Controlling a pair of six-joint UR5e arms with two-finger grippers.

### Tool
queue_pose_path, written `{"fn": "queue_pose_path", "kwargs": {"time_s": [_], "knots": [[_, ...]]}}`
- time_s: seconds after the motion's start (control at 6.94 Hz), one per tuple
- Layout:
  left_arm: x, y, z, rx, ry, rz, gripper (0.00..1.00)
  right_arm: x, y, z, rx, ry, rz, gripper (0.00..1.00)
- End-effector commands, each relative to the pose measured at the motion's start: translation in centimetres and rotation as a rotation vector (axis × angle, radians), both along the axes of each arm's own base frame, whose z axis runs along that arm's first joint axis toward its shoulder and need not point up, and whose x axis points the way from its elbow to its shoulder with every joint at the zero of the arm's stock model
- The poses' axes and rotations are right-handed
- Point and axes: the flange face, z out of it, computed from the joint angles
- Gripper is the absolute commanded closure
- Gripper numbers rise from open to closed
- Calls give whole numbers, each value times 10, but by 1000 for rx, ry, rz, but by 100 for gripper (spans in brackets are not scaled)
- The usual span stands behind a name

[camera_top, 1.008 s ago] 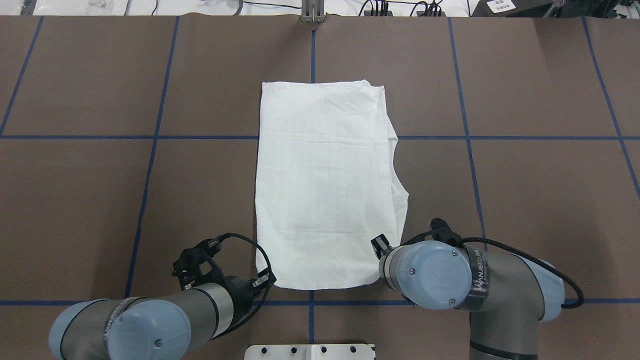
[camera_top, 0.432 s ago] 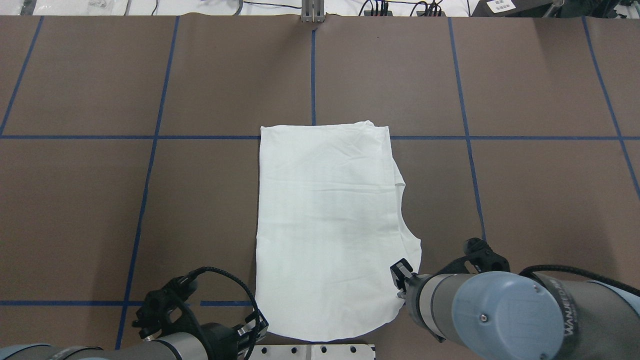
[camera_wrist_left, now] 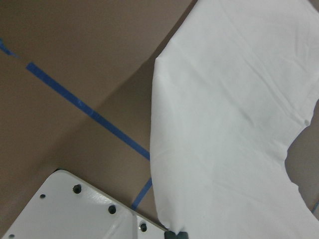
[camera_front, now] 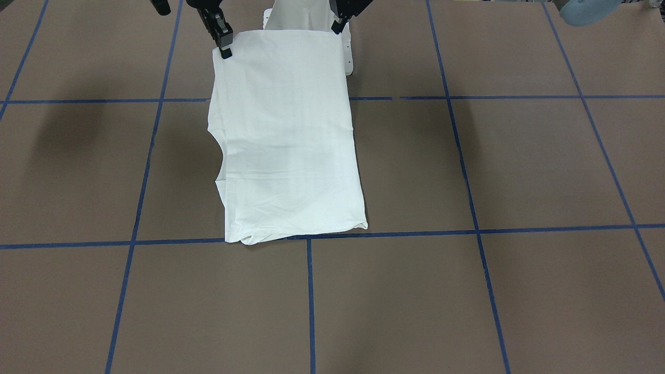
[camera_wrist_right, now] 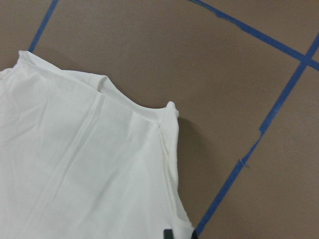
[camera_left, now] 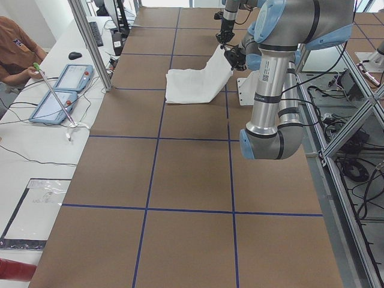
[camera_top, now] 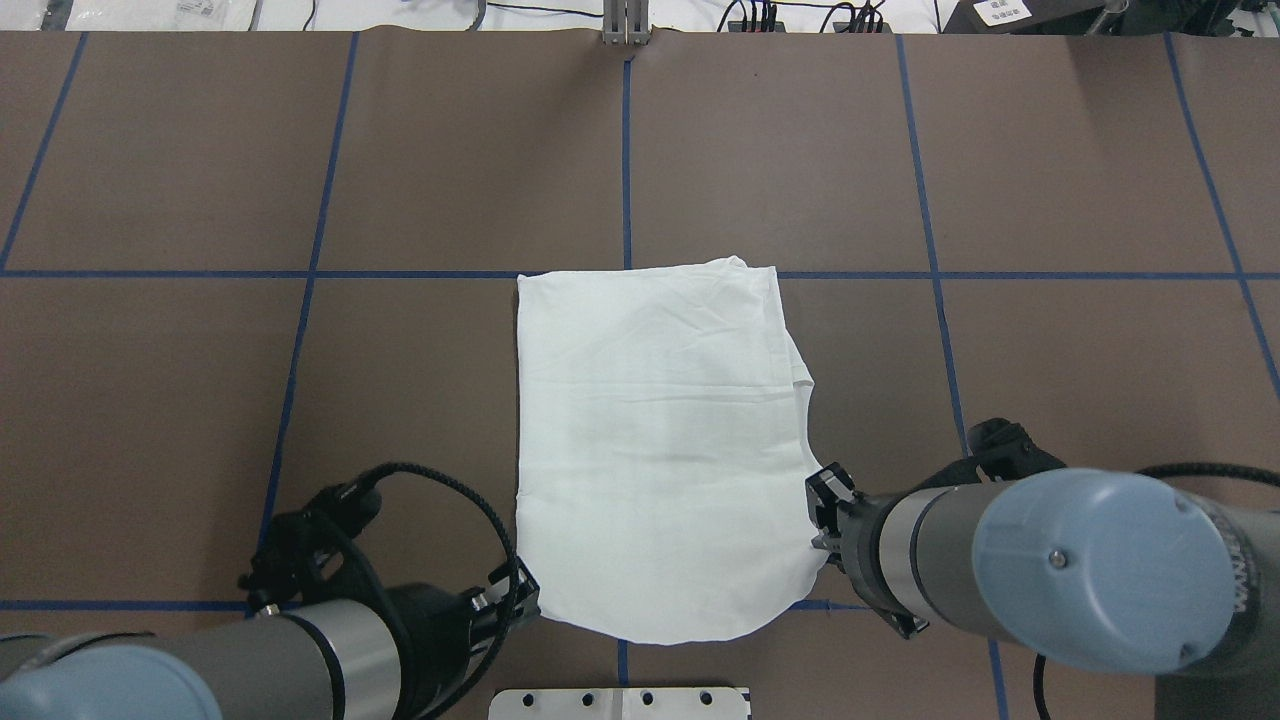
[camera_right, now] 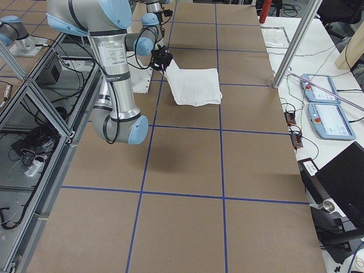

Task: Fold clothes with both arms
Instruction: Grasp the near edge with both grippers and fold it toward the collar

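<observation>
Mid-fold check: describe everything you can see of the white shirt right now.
The shirt is plain white, soft cotton-looking cloth, folded into a long, lightly creased rectangle with a curved notch on its right edge. No print shows. Its far end lies flat on the brown table; its near end is lifted, pinched at the corners by the left gripper and right gripper.

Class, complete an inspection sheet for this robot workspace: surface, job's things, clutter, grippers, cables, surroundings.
Surface: brown table with blue tape grid.
Job's things: white T-shirt, partly folded; robot-side edge lifted, far end on the table.
Clutter: nothing seen.
Grippers: left gripper and right gripper each pinch a near T-shirt corner.
Cables: black cable loops at both wrists; more cables on the floor beside the frame.
Surroundings: person seated at a side bench with two tablets; white base plate.
</observation>
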Motion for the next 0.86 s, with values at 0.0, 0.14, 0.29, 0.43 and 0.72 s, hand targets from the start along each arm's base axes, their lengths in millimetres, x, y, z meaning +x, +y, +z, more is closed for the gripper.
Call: {"fn": "queue_pose_path", "kwargs": {"time_s": [0.0,0.14,0.29,0.43,0.72], "knots": [[21,-84,-3,114,-93,-47,100,-11,-91,-5,62,50,6,100],[34,-129,9,136,-123,-100,100,-16,-143,2,56,34,2,100],[47,-166,28,181,-145,-128,100,-35,-182,21,51,32,8,100],[64,-199,45,192,-148,-160,100,-51,-210,26,65,49,4,100],[81,-234,68,191,-149,-196,100,-93,-259,29,63,114,-30,100]]}}
